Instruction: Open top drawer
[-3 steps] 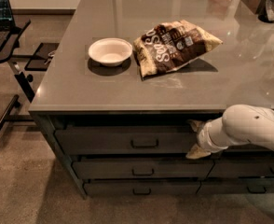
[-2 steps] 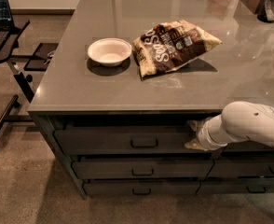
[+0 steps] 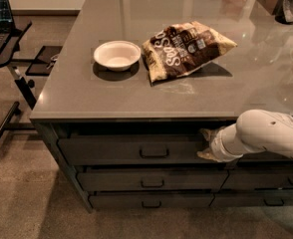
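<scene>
Camera view: the top drawer [image 3: 111, 151] sits just under the front edge of the desk [image 3: 86, 101], with its loop pull [image 3: 154, 153] at mid-front. The tool [image 3: 205, 144] is at the drawer front's right end, toward the desk's front right corner. I cannot tell whether it is clenched or released. The drawer is probably rigid, fairly heavy and runs straight out, so the metal pull looks like the surest hold.

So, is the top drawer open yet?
Not open: the top drawer front is flush with the drawers below, dark gap above it. The gripper is at its right end.
</scene>
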Tool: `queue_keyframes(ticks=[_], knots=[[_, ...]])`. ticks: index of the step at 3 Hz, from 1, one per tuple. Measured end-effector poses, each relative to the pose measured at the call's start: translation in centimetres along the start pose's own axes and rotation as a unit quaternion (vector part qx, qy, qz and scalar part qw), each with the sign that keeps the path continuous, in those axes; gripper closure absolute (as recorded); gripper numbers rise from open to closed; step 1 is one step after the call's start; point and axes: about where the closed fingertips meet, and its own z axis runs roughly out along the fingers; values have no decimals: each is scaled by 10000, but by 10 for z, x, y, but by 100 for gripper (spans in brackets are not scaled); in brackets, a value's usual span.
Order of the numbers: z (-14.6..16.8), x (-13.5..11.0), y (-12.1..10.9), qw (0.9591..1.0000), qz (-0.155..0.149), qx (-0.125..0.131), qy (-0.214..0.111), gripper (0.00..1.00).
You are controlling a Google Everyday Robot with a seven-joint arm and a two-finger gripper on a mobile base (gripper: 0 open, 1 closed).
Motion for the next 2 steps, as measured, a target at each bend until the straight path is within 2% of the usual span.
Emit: queue_keyframes(ticks=[2], knots=[[-2,-1,-3,10000,0,0,0,100]])
